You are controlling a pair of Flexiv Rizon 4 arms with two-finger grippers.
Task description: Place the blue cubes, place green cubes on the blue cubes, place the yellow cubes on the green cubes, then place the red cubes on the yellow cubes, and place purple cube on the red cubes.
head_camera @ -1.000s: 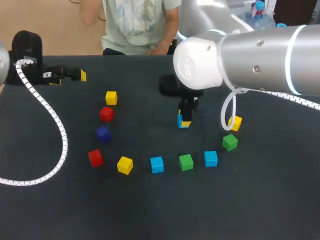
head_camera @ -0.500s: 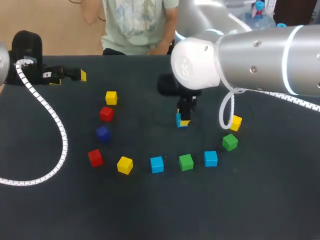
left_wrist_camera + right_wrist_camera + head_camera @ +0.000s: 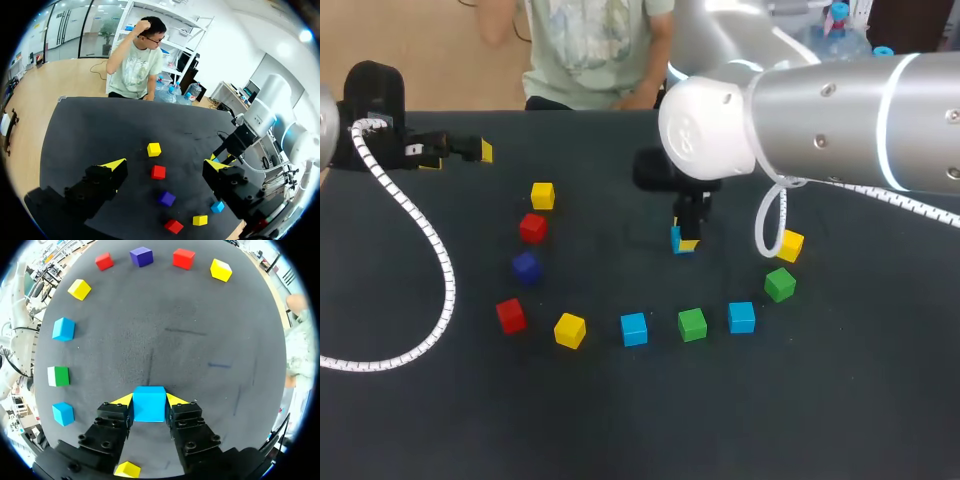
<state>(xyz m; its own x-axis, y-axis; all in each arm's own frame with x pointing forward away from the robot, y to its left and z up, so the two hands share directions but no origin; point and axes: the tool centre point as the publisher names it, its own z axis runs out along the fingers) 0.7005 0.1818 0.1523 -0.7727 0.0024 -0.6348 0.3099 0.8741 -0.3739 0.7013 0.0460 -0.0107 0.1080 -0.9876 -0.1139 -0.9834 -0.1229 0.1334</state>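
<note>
1. The held blue cube (image 3: 149, 407) is pinched in the right end effector (image 3: 149, 400), near the tabletop's (image 3: 860, 400) middle.
2. Around it, from 10 through 6 to 3 o'clock, lie two blue cubes (image 3: 634, 328), two green cubes (image 3: 692, 324), three yellow cubes (image 3: 569, 329), two red cubes (image 3: 510, 315) and one purple cube (image 3: 526, 266).
3. The right wrist view shows only one green cube; the head view shows both.
4. The left end effector (image 3: 165, 166) is spread and holds nothing, at the far 10 o'clock edge.

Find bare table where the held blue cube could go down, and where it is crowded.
Bare: the table's middle, ringed by cubes, ahead of the right fingers shut on the blue cube; also the strip on the robot's side of the cube row. Crowded: the row from yellow cube to green cube.
</note>
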